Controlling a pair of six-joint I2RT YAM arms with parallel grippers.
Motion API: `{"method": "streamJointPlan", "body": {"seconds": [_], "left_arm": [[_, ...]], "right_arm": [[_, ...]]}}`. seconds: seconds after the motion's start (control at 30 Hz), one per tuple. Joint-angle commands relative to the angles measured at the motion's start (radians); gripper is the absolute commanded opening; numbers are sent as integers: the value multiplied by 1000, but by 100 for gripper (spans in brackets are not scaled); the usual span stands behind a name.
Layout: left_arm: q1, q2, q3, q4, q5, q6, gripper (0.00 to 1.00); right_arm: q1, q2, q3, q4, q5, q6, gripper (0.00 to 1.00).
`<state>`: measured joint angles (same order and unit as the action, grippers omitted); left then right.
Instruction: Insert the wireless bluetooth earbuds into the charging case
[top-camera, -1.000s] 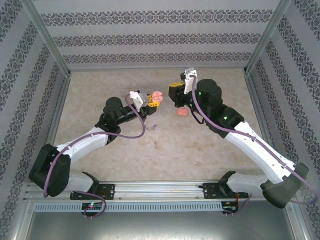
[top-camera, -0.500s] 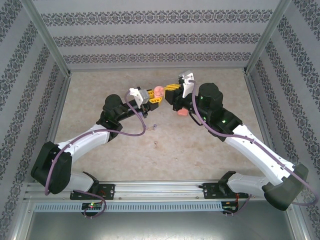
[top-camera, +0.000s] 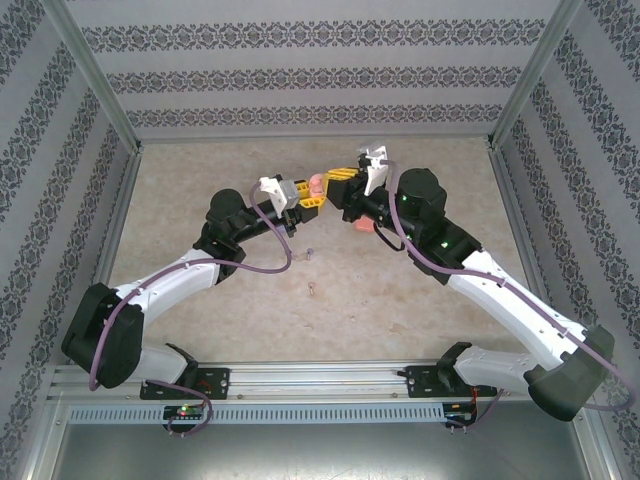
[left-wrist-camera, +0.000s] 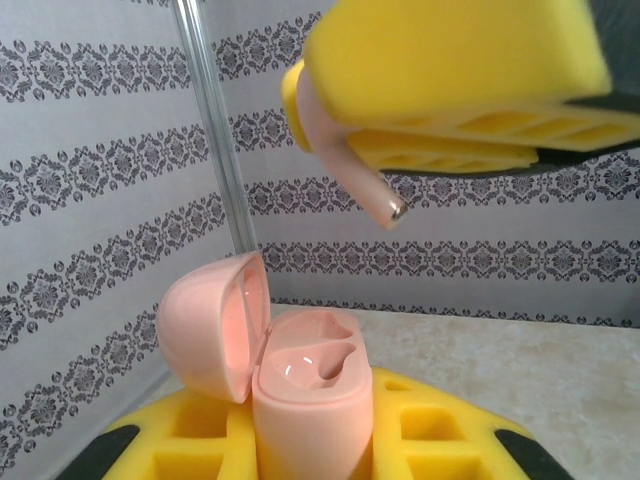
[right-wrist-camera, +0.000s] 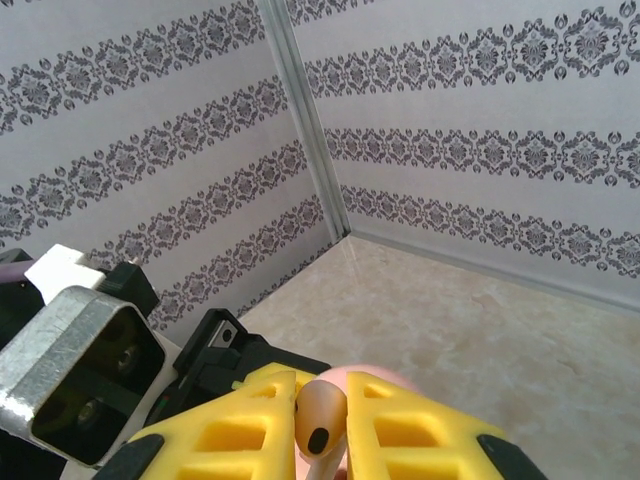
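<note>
My left gripper (top-camera: 305, 197) is shut on the body of a pale pink charging case (top-camera: 316, 183) and holds it upright above the table. In the left wrist view the case (left-wrist-camera: 312, 395) stands between my yellow fingers (left-wrist-camera: 440, 440) with its lid (left-wrist-camera: 210, 325) swung open to the left and both sockets empty. My right gripper (top-camera: 336, 178) is shut on a pale pink earbud (right-wrist-camera: 322, 415). The earbud (left-wrist-camera: 345, 160) hangs just above the case and to its right, stem tip pointing down, apart from the case.
A coral-red case (top-camera: 362, 226) lies on the table under my right wrist, partly hidden. Two tiny earbuds (top-camera: 310, 253) (top-camera: 315, 291) lie on the beige tabletop nearer the bases. Patterned walls and a metal corner post (left-wrist-camera: 215, 130) close in the workspace.
My right gripper has swung left with the earbud until it is over the open case. My left gripper has lifted the case slightly up and right to meet it.
</note>
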<state>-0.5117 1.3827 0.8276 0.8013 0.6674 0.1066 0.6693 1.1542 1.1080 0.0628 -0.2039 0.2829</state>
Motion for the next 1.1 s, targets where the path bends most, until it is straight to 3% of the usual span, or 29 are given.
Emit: {"method": "streamJointPlan", "body": {"seconds": [0.0, 1.07], "left_arm": [[-17, -41, 44, 47, 42, 34, 0], [-40, -76, 76, -38, 61, 72, 0]], "right_arm": [[-10, -31, -18, 47, -29, 10, 16], [30, -14, -20, 86, -20, 22, 15]]}}
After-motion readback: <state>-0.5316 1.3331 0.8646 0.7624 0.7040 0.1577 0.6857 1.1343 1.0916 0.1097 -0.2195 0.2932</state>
